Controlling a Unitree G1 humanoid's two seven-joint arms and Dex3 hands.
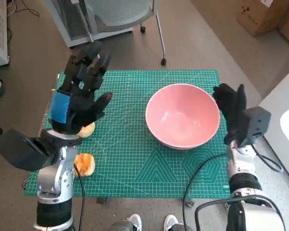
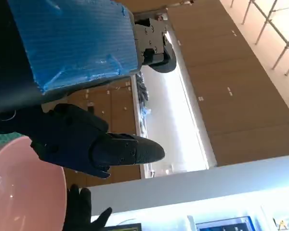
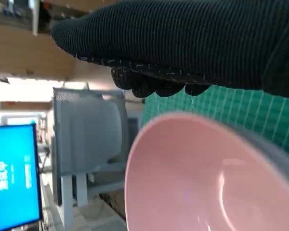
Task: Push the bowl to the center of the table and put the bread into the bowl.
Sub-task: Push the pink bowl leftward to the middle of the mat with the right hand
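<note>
My right hand (image 1: 232, 111) stands flat beside the bowl's (image 1: 182, 116) right rim, fingers forward and holding nothing, placed there to shove it leftward; whether glove and rim touch I can't quite tell. The bowl sits right of the mat's (image 1: 135, 168) middle. My left hand (image 1: 82, 94) hovers released, fingers spread, above two bread (image 1: 85, 164) pieces near the left edge, probably waiting to pick one up.
</note>
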